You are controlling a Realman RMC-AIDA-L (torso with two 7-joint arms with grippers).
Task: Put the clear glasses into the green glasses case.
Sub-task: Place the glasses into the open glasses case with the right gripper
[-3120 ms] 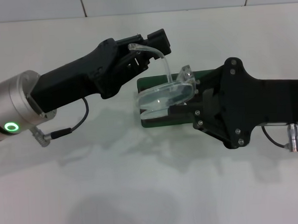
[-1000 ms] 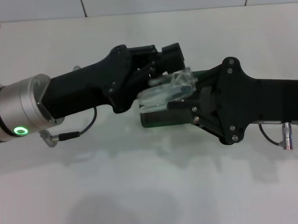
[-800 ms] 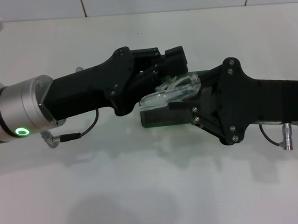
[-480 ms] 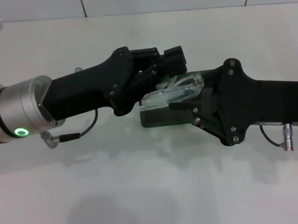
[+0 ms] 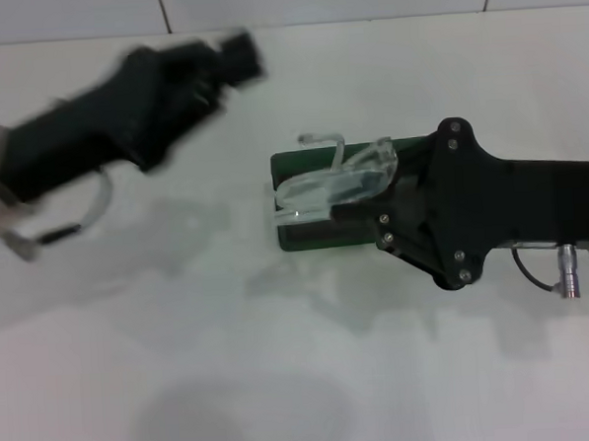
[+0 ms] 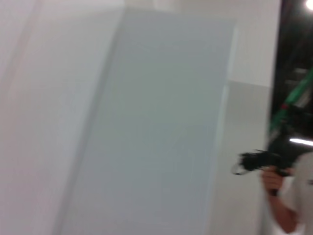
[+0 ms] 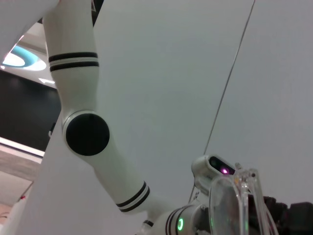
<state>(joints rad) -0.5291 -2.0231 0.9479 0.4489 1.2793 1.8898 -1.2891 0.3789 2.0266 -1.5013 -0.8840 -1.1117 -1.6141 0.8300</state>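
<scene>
The clear glasses (image 5: 332, 187) hang tilted over the green glasses case (image 5: 310, 234), which lies on the white table at the middle. One thin temple arm sticks out toward the back. My right gripper (image 5: 367, 199) reaches in from the right and is shut on the glasses at their right end; its black wrist covers the case's right part. The right wrist view shows the clear lens (image 7: 234, 205) close up. My left gripper (image 5: 235, 58) is blurred, far back left, well apart from the glasses.
A metal connector and cable (image 5: 571, 270) hang off my right wrist. The tiled wall runs along the table's back edge. The left wrist view shows only a wall panel and a person (image 6: 279, 186) off the table.
My left gripper let go of the glasses and swung away back and to the left. The glasses stay over the case in my right gripper, one temple arm now sticking out.
</scene>
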